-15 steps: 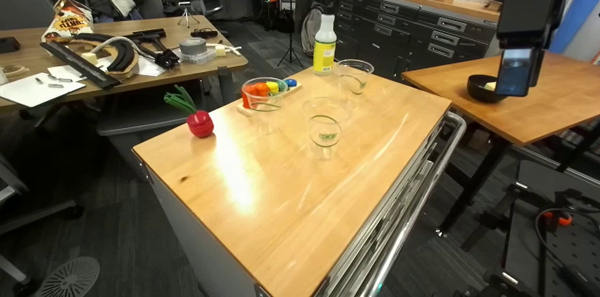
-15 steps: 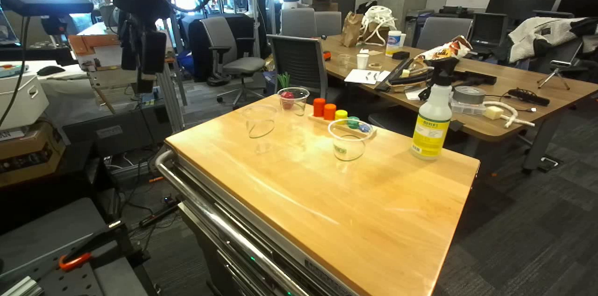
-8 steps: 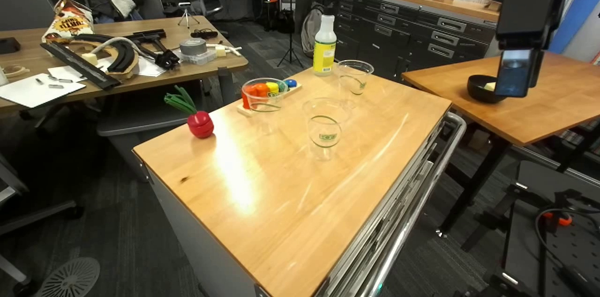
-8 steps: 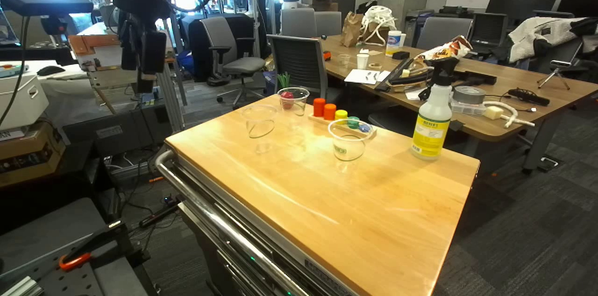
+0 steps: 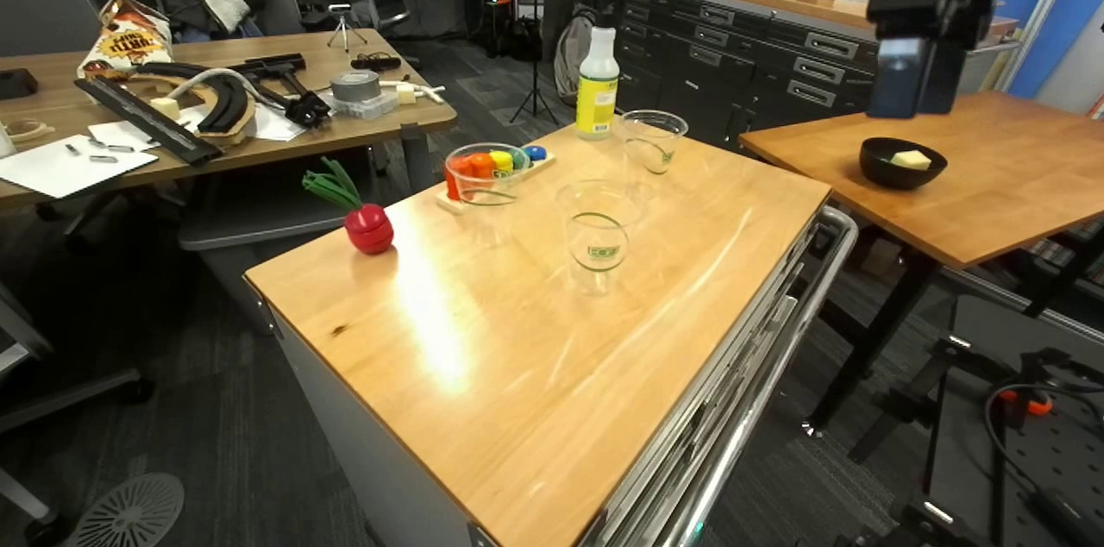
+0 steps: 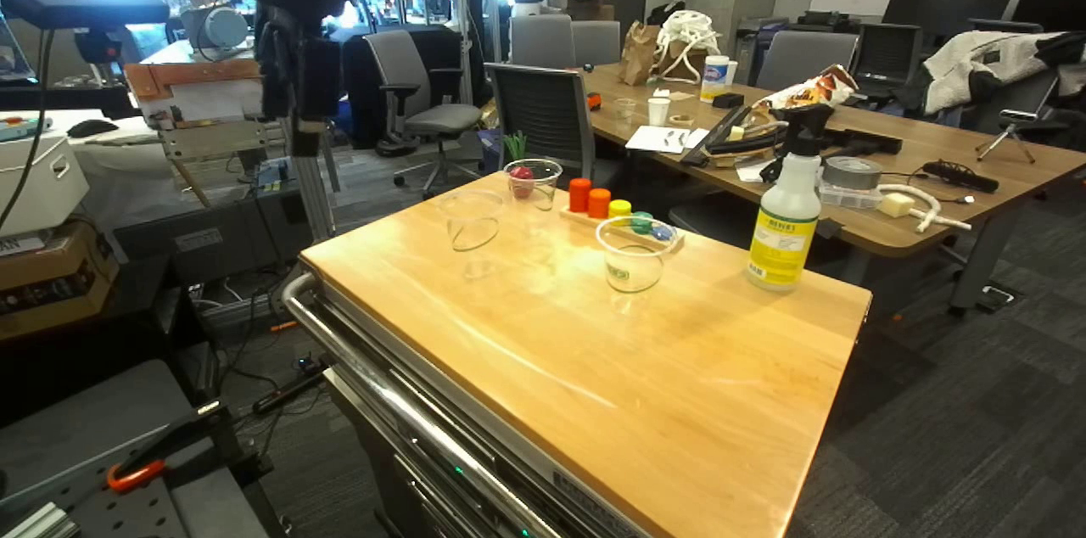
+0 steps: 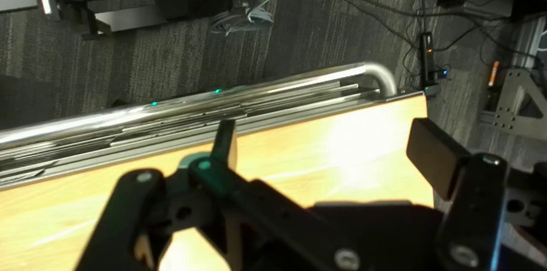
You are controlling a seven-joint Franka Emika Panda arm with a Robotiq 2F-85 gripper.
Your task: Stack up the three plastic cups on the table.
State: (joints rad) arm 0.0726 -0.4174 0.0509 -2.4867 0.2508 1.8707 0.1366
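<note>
Table (image 5: 517, 374), light glossy wooden top, metal rail (image 7: 273, 87) along one side. Plastic cup no. 1 (image 5: 653, 141), clear, upright, on the table near a spray bottle (image 6: 780, 237), yellow label. Plastic cup no. 2 (image 6: 538, 192), alike, upright, just beside a row of coloured pegs (image 6: 620, 210), red through blue; the pegs and the spray bottle are the nearest obstacles to these two. Plastic cup no. 3 (image 5: 599, 228), alike, upright, toward the railed side; all three stand separately. Red fruit-like piece (image 5: 369, 229), green leaves, close to the table's border, in line behind cup no. 2 in an exterior view. Gripper (image 7: 327, 147), black, hanging in the air well apart from the cups; jaws spread wide, holding nothing, the table and its rail beneath in the wrist view. Surroundings: side table (image 5: 1026, 202), wooden, bearing a black bowl (image 5: 901, 176) with a pale yellow block (image 5: 911, 160) inside; cluttered desk (image 6: 1031, 186), bearing a snack bag (image 5: 125, 38), tape roll (image 5: 355, 84) and small tripod (image 5: 345, 28).
</note>
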